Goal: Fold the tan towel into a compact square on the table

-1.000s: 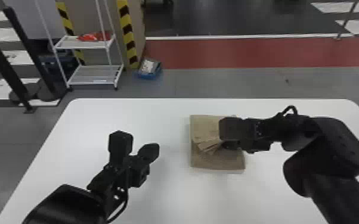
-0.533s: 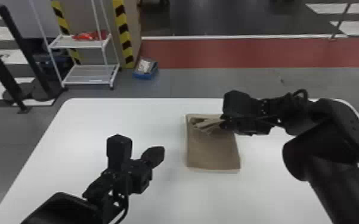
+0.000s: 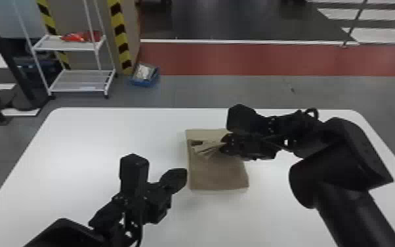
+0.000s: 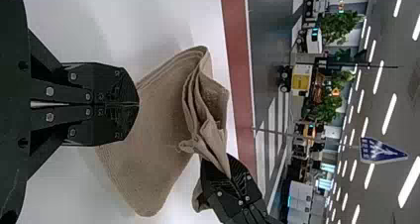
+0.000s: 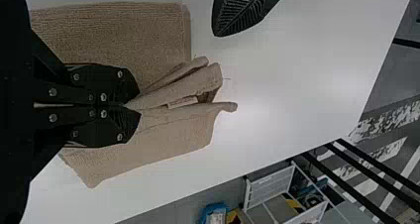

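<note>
- The table [image 3: 75, 144] is the bed for the work; the towel [image 3: 219, 174] lies on it a little right of the middle in the head view, well in from the near edge.
- Taken whole, the job looks past its halfway mark: the towel is already a small, layered packet, with straight sides and a neat near end. What is left, I judge, is to lay down the gathered part, let go, smooth it and square the edges, perhaps with one more fold if the packet proves too long.
- The towel is tan, ribbed and soft. Its near part lies fairly flat; towards the far end it is pulled up into a loose, uneven bunch, so it is no clean square yet.
- The right gripper [image 5: 137, 105] is clenched on the towel, nipping that bunch above the far part.
- The left gripper [image 4: 138, 104] is closed on nothing, poised just beside the towel's left side in the head view.
- The pleats [image 5: 190, 85] fan out from the right gripper's grasp, with dark gaps between them; set down carelessly, they could dry into creases or a lump.
</note>
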Tool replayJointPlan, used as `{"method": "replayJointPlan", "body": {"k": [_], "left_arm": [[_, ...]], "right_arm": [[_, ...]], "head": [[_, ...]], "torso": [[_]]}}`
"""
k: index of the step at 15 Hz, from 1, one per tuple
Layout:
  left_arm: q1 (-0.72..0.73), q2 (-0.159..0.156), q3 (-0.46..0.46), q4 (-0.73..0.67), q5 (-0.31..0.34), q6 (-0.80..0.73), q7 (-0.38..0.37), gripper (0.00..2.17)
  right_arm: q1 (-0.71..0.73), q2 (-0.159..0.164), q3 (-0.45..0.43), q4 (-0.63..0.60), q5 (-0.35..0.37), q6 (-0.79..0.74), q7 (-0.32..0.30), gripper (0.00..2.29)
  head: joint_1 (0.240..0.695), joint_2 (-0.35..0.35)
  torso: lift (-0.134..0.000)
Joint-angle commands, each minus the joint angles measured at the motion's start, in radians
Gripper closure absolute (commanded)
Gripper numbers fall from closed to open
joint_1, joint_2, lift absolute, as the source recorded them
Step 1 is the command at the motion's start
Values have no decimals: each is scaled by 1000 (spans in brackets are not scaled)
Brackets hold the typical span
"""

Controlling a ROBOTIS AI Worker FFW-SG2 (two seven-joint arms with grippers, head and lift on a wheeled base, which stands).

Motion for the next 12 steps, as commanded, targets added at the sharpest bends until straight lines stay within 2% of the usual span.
{"method": "replayJointPlan", "body": {"k": [1,5,8,10,12], "left_arm": [[7,-1,-27,-3,8,3,-2,2138],[-8,-10,-90,51,-3,0,-1,2138],[-28,-22,-95,98,11,-18,-1,2138],[-22,-22,-95,97,13,-107,10,2138],[-25,-22,-95,100,6,-116,13,2138]], "right_arm": [[-4,2,2,0,-1,-1,-4,1477],[10,4,7,-2,3,20,-8,1477],[16,4,6,-4,6,23,-4,1477],[16,4,6,-4,6,23,-2,1477],[16,4,7,-4,6,26,-1,1477]], "head": [[695,-19],[695,-49],[695,-66],[695,-72],[695,-73]], "torso": [[-109],[-109],[-109],[-109],[-109]]}}
